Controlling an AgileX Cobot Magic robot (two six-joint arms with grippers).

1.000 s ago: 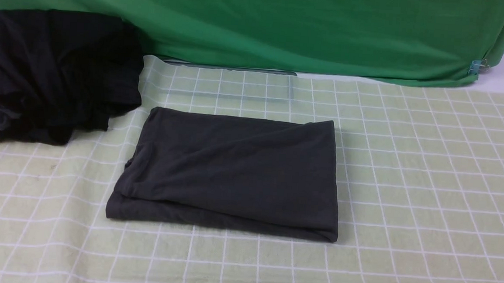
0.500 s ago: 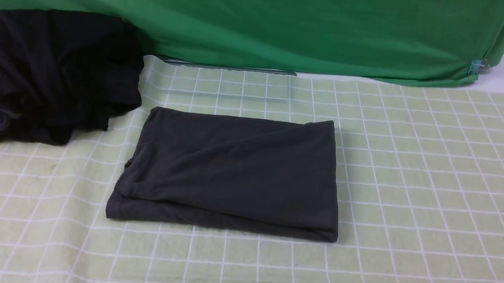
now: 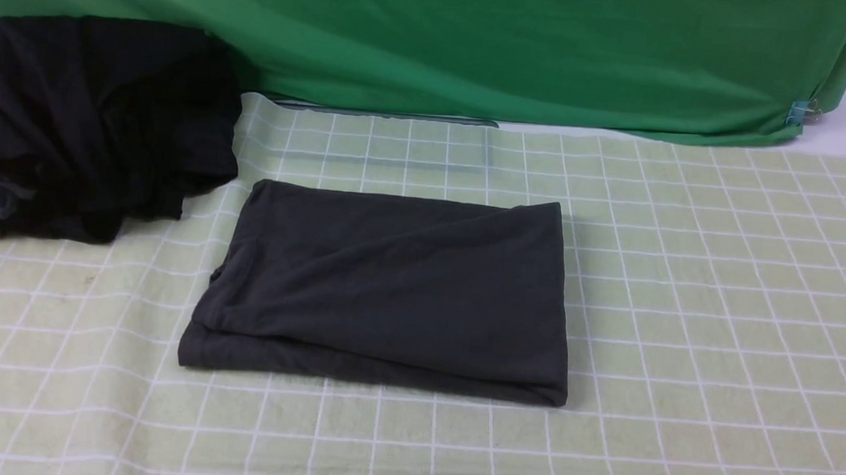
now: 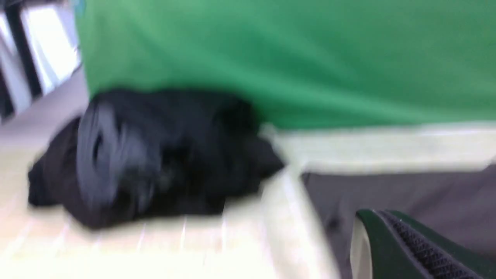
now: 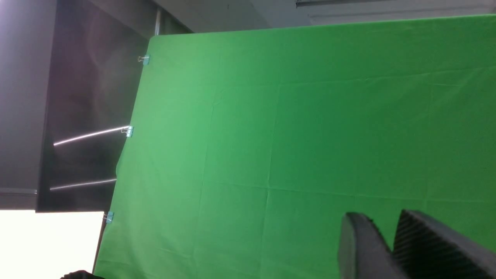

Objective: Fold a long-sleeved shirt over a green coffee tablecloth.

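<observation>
Charcoal-grey long-sleeved shirt (image 3: 383, 290) lies folded into a flat rectangle mid green coffee tablecloth (image 3: 720, 300), task likely done. Dark garment bundle (image 3: 92, 122) sits just left, apart. Left gripper (image 4: 410, 248) jaws shut, empty, shirt just beyond them. Right gripper (image 5: 391, 240) jaws slightly parted, hold nothing, facing the plain green backdrop (image 5: 310, 135), away from shirt.

Legible text: none | long-sleeved shirt (image 3: 390, 287): folded, upper face plain, no print showing | green coffee tablecloth (image 3: 719, 322) under the shirt: white grid lines only, no lettering | left wrist view: blurred, nothing readable
</observation>
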